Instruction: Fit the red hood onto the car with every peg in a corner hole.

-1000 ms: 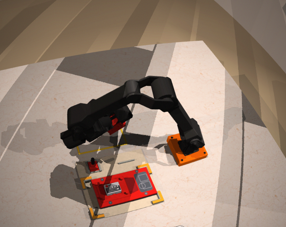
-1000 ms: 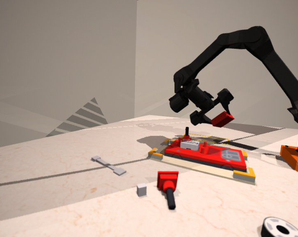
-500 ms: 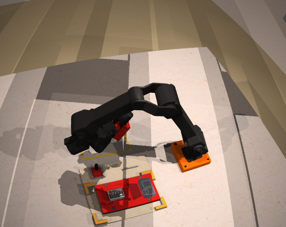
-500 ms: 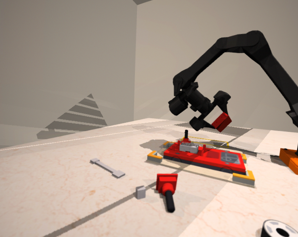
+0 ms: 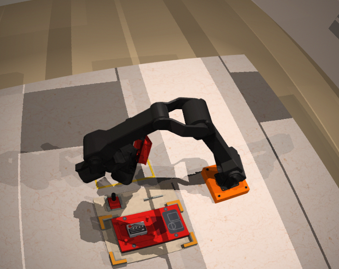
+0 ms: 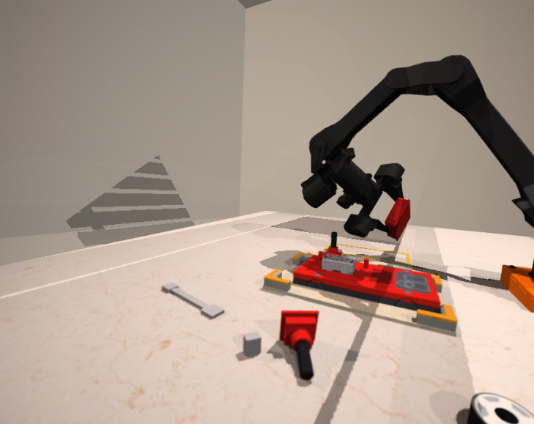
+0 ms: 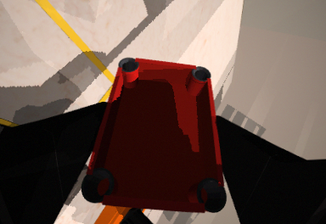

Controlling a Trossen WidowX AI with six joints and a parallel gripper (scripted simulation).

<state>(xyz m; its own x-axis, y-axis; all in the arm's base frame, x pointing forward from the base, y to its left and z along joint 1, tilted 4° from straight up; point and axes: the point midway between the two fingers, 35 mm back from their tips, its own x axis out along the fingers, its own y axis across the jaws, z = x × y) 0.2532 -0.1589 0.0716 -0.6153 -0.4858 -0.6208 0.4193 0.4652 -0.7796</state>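
The hood is off the table, pinched by its sides between the fingers and steeply tilted (hollow side towards the wrist, from what I can see). It hangs apart from the chassis, beyond the jig. So the picking up is done; I'd say levelling it, seating it on the four pegs, letting go and backing away all remain.

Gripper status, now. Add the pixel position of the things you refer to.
Gripper point(image 6: 390, 221) point(image 7: 160, 114): closed on the red hood point(image 5: 144, 150) point(image 6: 398, 219) point(image 7: 148, 132), holding it tilted above the table.
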